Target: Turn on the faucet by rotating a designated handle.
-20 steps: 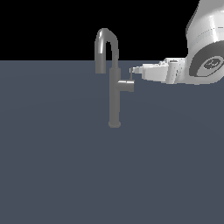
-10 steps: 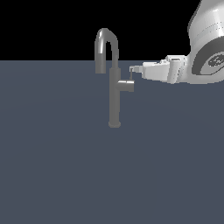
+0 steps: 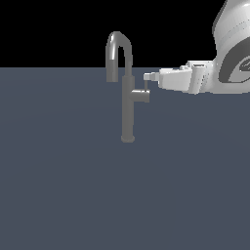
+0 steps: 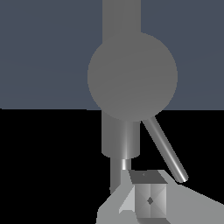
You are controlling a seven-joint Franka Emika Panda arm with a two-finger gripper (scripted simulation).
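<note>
The grey faucet (image 3: 128, 112) stands upright on the dark floor, its gooseneck spout (image 3: 118, 44) arching toward the exterior view's left. The handle (image 3: 146, 85) is a thin rod rising from a stubby cylinder (image 3: 142, 96) on the column's right side. My gripper (image 3: 147, 76) is shut and empty, its tip at the top end of the rod, touching or nearly touching it. In the wrist view the faucet (image 4: 121, 17) shows behind the stub's round end (image 4: 132, 76). The handle rod (image 4: 166, 148) slants toward my gripper (image 4: 149, 199) and ends just beside it.
The flat dark grey-blue floor (image 3: 73, 195) spreads around the faucet's small base. My white arm (image 3: 229, 58) comes in from the exterior view's upper right. Nothing else shows.
My gripper has crept slightly toward the exterior view's left, closer to the top of the handle rod. The faucet body looks unchanged, but the handle has turned slightly.
</note>
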